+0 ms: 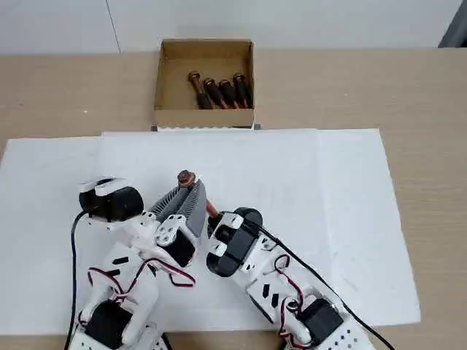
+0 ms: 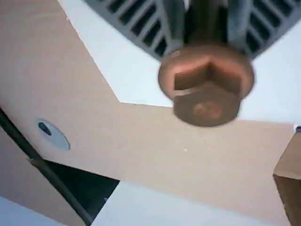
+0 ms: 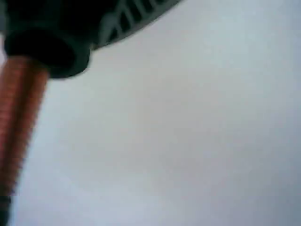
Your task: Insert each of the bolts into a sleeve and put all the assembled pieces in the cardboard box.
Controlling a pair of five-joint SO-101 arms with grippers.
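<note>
Bolt (image 2: 205,87) and sleeve (image 3: 47,49) meet in the air above the white paper sheet (image 1: 328,219), low in the high view, between the two wrists. The left gripper (image 1: 190,191) pinches the shank just below the flanged hex head, ribbed fingers (image 2: 136,19) pressed to either side. That leaves the head free and the threaded end pointing across to the other arm, probably so the thread can be fed along its own axis. The black sleeve sits at the tip of the right gripper (image 3: 94,23), with copper thread running out of its mouth, so the insertion looks under way rather than finished.

Beyond them, four assembled pieces (image 1: 219,91) lie side by side against the right-hand part of the cardboard box (image 1: 162,73). The box stands on the table (image 1: 423,95), touching the far edge of the sheet. This looks like the last pair to be joined.

Several things are hard to make out. In the high view the wrists cover the joint itself. How deep the thread sits in the sleeve I cannot tell. Nor can I tell whether the right gripper is clamped on the sleeve or merely beside it. The thread's lower end is cut off at the edge of the right wrist view.
</note>
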